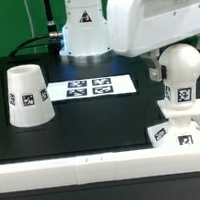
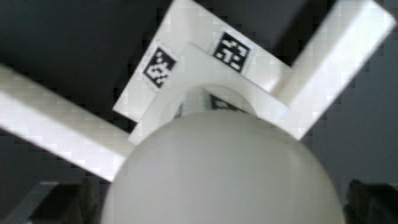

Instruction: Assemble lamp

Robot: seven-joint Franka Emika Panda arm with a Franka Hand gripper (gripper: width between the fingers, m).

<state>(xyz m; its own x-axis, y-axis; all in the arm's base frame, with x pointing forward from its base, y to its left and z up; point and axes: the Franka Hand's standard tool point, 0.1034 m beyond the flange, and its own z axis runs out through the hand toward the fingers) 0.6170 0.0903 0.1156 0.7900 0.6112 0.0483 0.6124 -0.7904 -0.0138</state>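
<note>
The shade [image 1: 29,96] is a smooth, tapered white plastic cup. It stands mouth-down at the exterior view's left, well apart from the rest, with the marker board [image 1: 90,88] flat on the black table [image 1: 110,117] beside it. At the right, the rounded bulb [image 1: 179,74] stands upright on the stepped square base [image 1: 182,131], tucked against the white border rails [image 1: 106,166]. My gripper [image 2: 206,200] hangs over the bulb with its jaws spread wide — I see nothing held.

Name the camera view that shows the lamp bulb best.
The exterior view: the bulb stands in full, upright on the base, its tag facing the camera. The wrist view looks down from close by and shows only its blurred rounded top, with the base beneath.
</note>
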